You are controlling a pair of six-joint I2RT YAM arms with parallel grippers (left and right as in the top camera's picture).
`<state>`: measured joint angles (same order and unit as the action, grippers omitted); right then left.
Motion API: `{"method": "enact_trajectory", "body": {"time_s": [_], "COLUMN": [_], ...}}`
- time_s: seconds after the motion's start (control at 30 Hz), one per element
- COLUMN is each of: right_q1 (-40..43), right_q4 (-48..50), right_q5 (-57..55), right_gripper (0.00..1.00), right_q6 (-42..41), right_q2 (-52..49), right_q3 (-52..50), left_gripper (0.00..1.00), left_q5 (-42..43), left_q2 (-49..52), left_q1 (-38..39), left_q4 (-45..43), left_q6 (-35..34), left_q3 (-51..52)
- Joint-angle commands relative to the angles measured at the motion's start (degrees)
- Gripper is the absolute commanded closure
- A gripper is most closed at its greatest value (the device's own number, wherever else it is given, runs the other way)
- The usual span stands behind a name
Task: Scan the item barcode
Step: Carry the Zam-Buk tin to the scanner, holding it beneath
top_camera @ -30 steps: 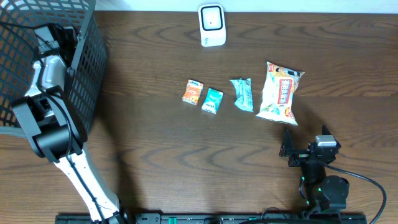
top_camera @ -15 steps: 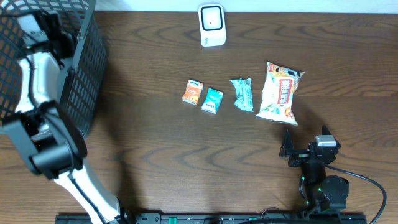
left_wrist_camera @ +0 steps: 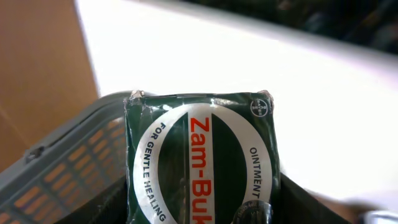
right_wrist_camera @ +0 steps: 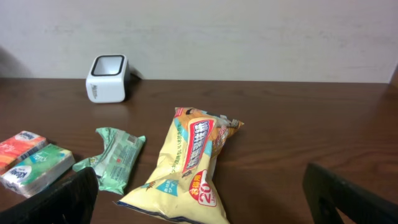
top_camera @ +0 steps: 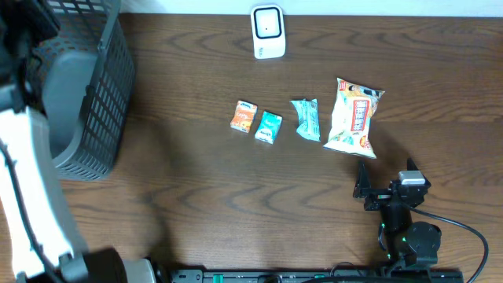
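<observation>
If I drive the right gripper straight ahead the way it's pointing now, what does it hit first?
Most likely the wall behind the table, as the gripper would pass above the yellow snack bag, which lies right ahead, in line with the gap between the right gripper's open fingers. How far ahead it lies is hard to judge from the wrist view.

The dark green cardboard box of ointment [left_wrist_camera: 202,162] fills the middle of the left wrist view, with its front face toward the camera. This face carries a white ring, red letters "Zam-Bu" that run from top to bottom, and the dark green words "FOR GENTLE HEALING" and "OINTMENT". Its two upper corners are a little crushed. The box is just in front of the rim of a grey plastic basket [left_wrist_camera: 68,180]. The small white barcode scanner [top_camera: 268,31], with a dark window, stands at the far side of the brown wooden table [top_camera: 196,181].
</observation>
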<state>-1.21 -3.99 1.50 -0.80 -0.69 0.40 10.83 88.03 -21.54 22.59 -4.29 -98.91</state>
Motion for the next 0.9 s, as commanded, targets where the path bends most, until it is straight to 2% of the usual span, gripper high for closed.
{"method": "enact_trajectory", "body": {"time_s": [0.0, 0.13, 0.2, 0.4, 0.67, 0.8, 0.87], "right_q1": [-0.5, -0.5, -0.5, -0.5, -0.5, -0.5, -0.5], "right_q4": [-0.2, -0.2, -0.2, -0.2, -0.2, -0.2, -0.2], "right_q5": [-0.3, -0.3, -0.3, -0.3, -0.3, -0.3, -0.3], "right_gripper": [0.01, 0.01, 0.01, 0.01, 0.01, 0.01, 0.0], "right_q6": [0.5, 0.5, 0.5, 0.5, 0.5, 0.5, 0.5], "right_q2": [0.4, 0.4, 0.4, 0.4, 0.4, 0.4, 0.4], "right_q3": [-0.1, -0.1, -0.1, -0.1, -0.1, -0.1, -0.1], "left_gripper": [0.4, 0.39, 0.4, 0.4, 0.4, 0.4, 0.4], "left_q5": [13.7, 23.8, 23.9, 23.6, 8.9, -0.5, -2.7], "left_q2": [-2.7, -3.1, -2.7, -1.2, 2.4, 5.9, 8.2], "left_q1": [0.7, 3.6, 6.3, 12.9, 24.0, 29.0, 30.8], "left_q4": [2.0, 8.8, 13.7, 20.0, 29.9, 31.4, 31.6], "left_q6": [-6.6, -7.0, -6.9, -6.7, -6.7, -6.8, -6.8], "left_q3": [0.1, 0.1, 0.2, 0.3, 0.7, 2.2, 3.0]}}
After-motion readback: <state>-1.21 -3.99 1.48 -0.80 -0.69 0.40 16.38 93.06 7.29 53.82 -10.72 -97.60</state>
